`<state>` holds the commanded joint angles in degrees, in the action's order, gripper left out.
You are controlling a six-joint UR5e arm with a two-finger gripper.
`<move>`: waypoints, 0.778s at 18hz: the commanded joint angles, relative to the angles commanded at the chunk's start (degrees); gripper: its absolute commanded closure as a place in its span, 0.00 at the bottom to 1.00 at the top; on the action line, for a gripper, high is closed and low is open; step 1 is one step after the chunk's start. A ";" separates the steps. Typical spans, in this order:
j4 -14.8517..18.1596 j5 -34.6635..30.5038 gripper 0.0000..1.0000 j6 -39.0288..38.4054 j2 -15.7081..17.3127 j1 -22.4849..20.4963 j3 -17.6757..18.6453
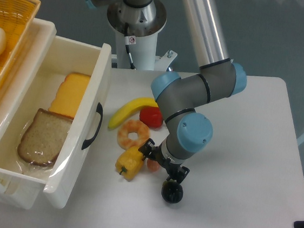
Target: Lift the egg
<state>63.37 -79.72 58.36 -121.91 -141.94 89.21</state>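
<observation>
The egg (152, 165) shows only as a small pinkish-tan sliver on the white table, mostly hidden under my wrist. It lies between the yellow pepper (128, 162) and the black round fruit (172, 192). My gripper (160, 163) hangs right over it, with dark fingers (147, 148) on either side. The jaws are wide open, not closed on the egg.
A doughnut-shaped ring (132, 134), a red pepper (151, 116) and a banana (129, 110) lie just behind the yellow pepper. At left an open white drawer (97, 105) holds bread and cheese slices, with a yellow basket (11, 34) holding a white round object beyond.
</observation>
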 joint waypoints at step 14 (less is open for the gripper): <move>-2.64 -6.77 0.00 2.20 0.88 0.70 3.25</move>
<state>60.73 -86.48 60.56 -121.03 -141.24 92.46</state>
